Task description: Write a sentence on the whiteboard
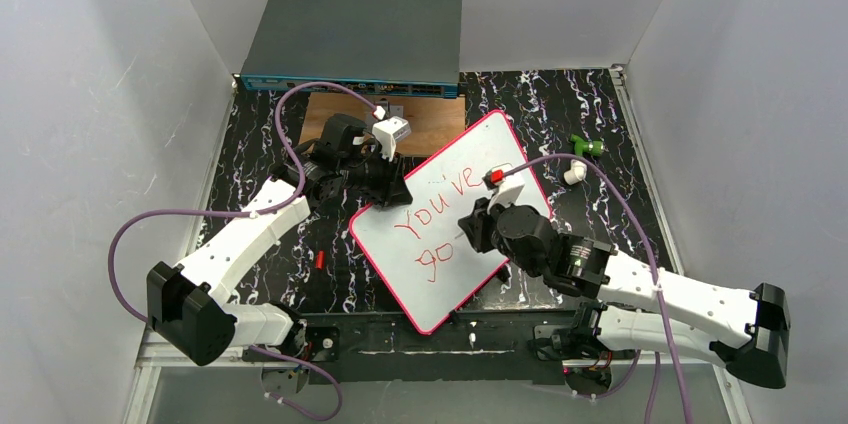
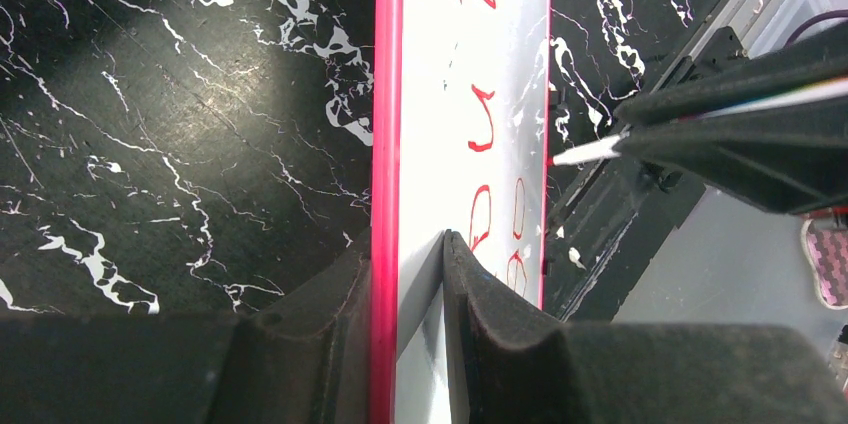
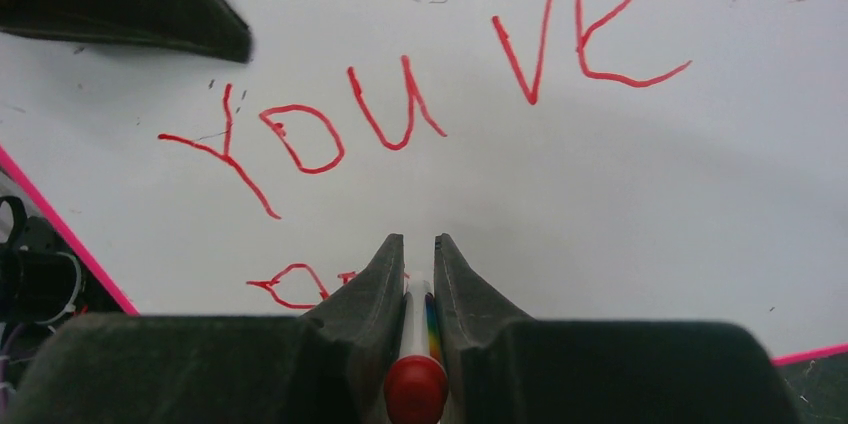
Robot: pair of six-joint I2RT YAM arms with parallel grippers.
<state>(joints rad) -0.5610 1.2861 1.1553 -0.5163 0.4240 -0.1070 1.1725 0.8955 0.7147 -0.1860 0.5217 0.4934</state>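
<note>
Whiteboard position: the whiteboard [image 1: 445,294] sits skewed in the middle of the surface [image 1: 600,114]. One corner reaches the near edge and the opposite one points at the far edge, beside a wooden board [image 1: 440,122].
Left hand: the left hand [image 2: 408,262] is clenched on the whiteboard's pink rim, on the side facing the surface's far left corner. One finger is on the white face, the other behind the rim.
Right hand: the right hand [image 3: 418,256] is grasping a marker [image 3: 416,386] with its red end toward the camera and its tip down toward the face.
Writing: "You've" in red, with a second line begun beneath it; the sentence looks unfinished.
Handling: probably light, thin and stiff, with a slick face. Unpinned, it would likely skate under the pen's push.
Where to hold: rim or corner, clear of the ink, which should smear at a touch.
Right wrist view alone: legible letters.
Left wrist view alone: the whiteboard nearly edge-on, the pinch on its rim, and the marker's tip just off the face.
Top view alone: the whole layout and both arms. The pinched side is raised.
</note>
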